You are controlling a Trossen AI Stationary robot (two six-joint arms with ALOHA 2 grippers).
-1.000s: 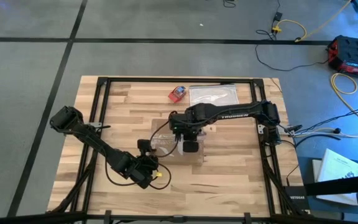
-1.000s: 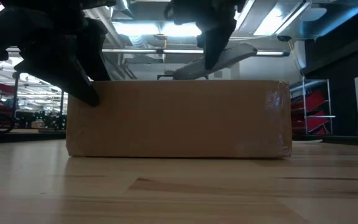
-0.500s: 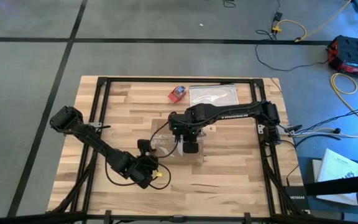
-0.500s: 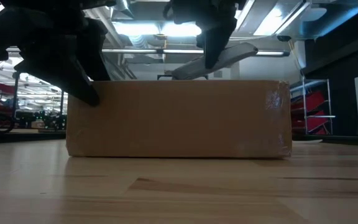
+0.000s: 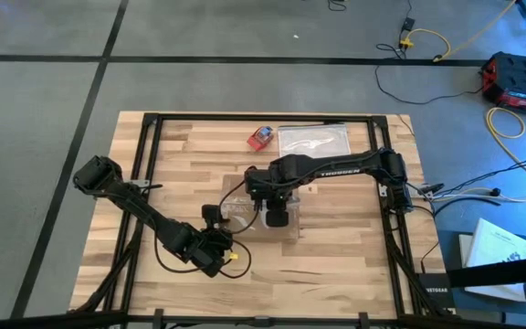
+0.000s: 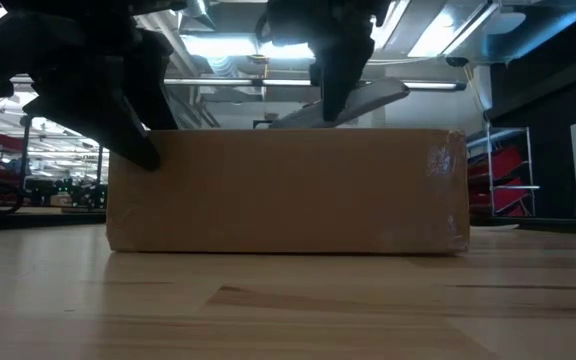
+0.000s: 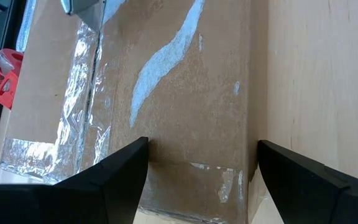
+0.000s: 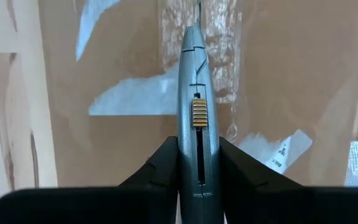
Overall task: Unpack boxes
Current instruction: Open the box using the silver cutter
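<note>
Wood plank table (image 5: 336,247), black frame rails round it, grey floor beyond with cables. Low view: table top in front, room behind with ceiling lights and red shelving at the sides.

Cardboard box (image 5: 261,212) sits near table middle, flat on the wood, taped seam up; in low view its brown side (image 6: 288,190) blocks most of the room. Tape strips shiny along the top (image 7: 86,93).

Left gripper (image 7: 197,171) at the near end of the box, fingers part open, one over the box top and one out past its side, not closed on it. Left arm runs from the table's left edge.

Right gripper (image 8: 197,180) over the box top, fingers clenched on a grey utility knife (image 8: 197,112), tip down at the tape seam.

Farther back: small red-and-blue object (image 5: 261,137) and clear plastic bag (image 5: 316,140) near the far edge, just beside each other, well apart from the box.
</note>
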